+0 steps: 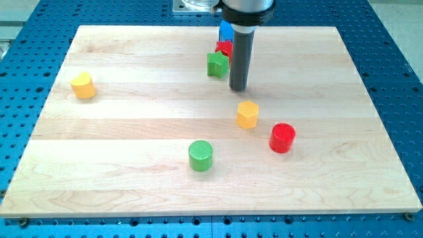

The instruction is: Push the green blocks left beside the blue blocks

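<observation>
My tip (238, 88) stands on the board just right of a green star-shaped block (217, 65), near the view's top centre. A red block (225, 47) sits behind the green one, and a blue block (226, 30) is behind that, partly hidden by the rod. A green cylinder (201, 155) lies lower, toward the view's bottom centre, well below the tip.
A yellow hexagonal block (247, 114) lies just below the tip. A red cylinder (282, 137) sits to its lower right. A yellow heart-shaped block (83, 85) lies at the view's left. The wooden board (344, 192) rests on a blue perforated table.
</observation>
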You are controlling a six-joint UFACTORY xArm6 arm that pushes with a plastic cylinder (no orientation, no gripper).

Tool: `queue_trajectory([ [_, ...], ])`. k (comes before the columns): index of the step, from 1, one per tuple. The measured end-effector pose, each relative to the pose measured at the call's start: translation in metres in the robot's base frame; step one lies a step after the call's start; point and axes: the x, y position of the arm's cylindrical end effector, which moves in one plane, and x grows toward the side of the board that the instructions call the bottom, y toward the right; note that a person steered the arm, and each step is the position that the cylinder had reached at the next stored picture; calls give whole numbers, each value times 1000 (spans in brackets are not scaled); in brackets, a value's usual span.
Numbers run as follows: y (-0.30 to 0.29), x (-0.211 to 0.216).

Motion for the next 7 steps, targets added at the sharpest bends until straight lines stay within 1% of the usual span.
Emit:
queue_trajectory([
  [1, -35, -25],
  [2, -102, -36],
  [3, -112, -38],
  [4, -106, -47],
  [6, -86, -98],
  [7, -113, -91],
])
